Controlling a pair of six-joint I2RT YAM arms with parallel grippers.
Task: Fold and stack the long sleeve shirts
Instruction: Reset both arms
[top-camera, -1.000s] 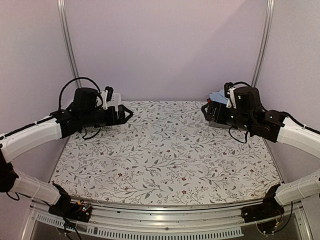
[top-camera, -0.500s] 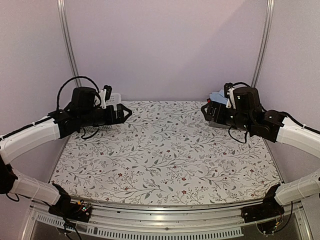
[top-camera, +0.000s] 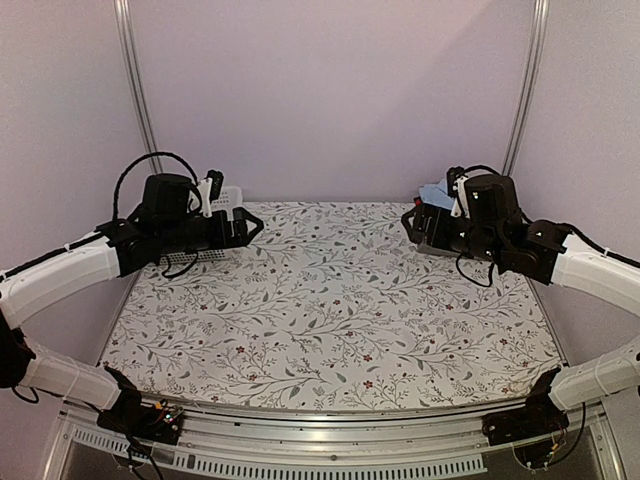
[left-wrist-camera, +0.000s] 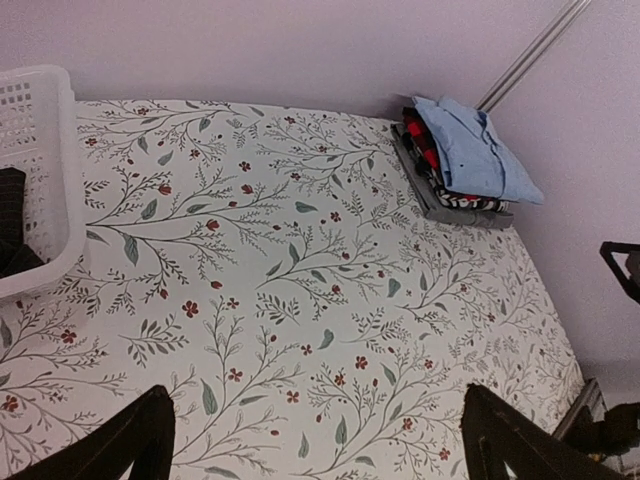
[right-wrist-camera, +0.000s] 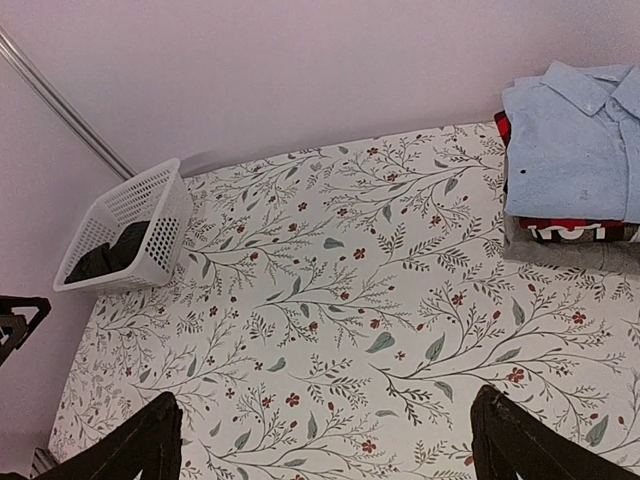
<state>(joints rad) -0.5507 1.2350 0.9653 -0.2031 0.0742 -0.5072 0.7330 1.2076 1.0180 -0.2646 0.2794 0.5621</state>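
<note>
We hold our left end effector (top-camera: 252, 226) raised above the surface (top-camera: 330, 310), its jaws spread wide with nothing between them. In the left wrist view only the flowered surface shows between its two dark fingers (left-wrist-camera: 130, 445). Our right end effector (top-camera: 410, 222) hangs the same way, spread wide and gripping nothing.

The shirts lie in one folded pile just beyond the right end effector and to its right, in the far corner by the wall. The light blue shirt (right-wrist-camera: 575, 140) is on top with its collar toward the wall. The red-and-black plaid shirt (right-wrist-camera: 560, 229) lies under it, and the grey shirt (right-wrist-camera: 565, 256) is at the bottom, only its edge showing. From the left end effector the pile is well apart, across the surface on the far right.

Just beside the left end effector, on its left, stands the white basket (left-wrist-camera: 45, 150), with a dark cloth (right-wrist-camera: 105, 255) inside. Neither end effector touches a shirt or the basket.
</note>
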